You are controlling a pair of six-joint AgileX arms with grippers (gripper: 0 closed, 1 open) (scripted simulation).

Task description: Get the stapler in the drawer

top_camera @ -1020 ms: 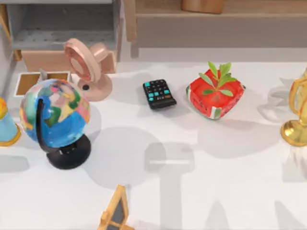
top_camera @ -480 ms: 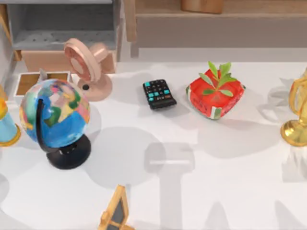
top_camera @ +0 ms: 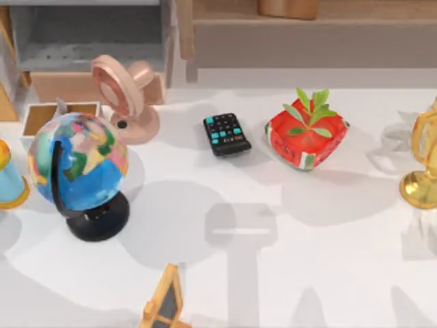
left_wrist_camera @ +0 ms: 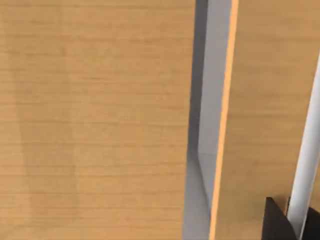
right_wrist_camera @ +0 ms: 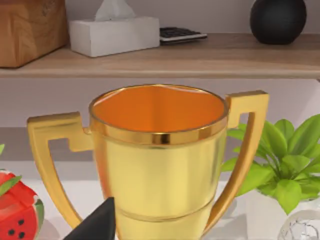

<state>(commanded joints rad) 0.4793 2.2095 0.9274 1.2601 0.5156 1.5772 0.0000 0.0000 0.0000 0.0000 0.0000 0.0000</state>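
A shallow white-walled box with a tan inside sits at the table's far left behind the globe. A small pale thing (top_camera: 61, 105) stands at its far wall; I cannot tell if it is the stapler. In the left wrist view a dark part of my left gripper (left_wrist_camera: 280, 222) shows close to tan wood panels, with a slim white bar (left_wrist_camera: 304, 165) beside it; that bar is the drawer's handle. A dark tip of my right gripper (right_wrist_camera: 97, 225) hangs in front of the gold trophy (right_wrist_camera: 160, 160).
A globe (top_camera: 78, 171), a pink fan (top_camera: 126, 96), a black remote (top_camera: 227, 134) and a red watermelon-patterned pot (top_camera: 306, 137) stand across the table. The trophy (top_camera: 422, 171) is at the right edge, a small wooden frame (top_camera: 164, 301) at the front, a grey shelf unit (top_camera: 89, 34) behind.
The shadows over the table's front left have shifted. A tan wedge of the drawer has come into the top view's left edge beside the white-walled box. The objects on the table have not moved.
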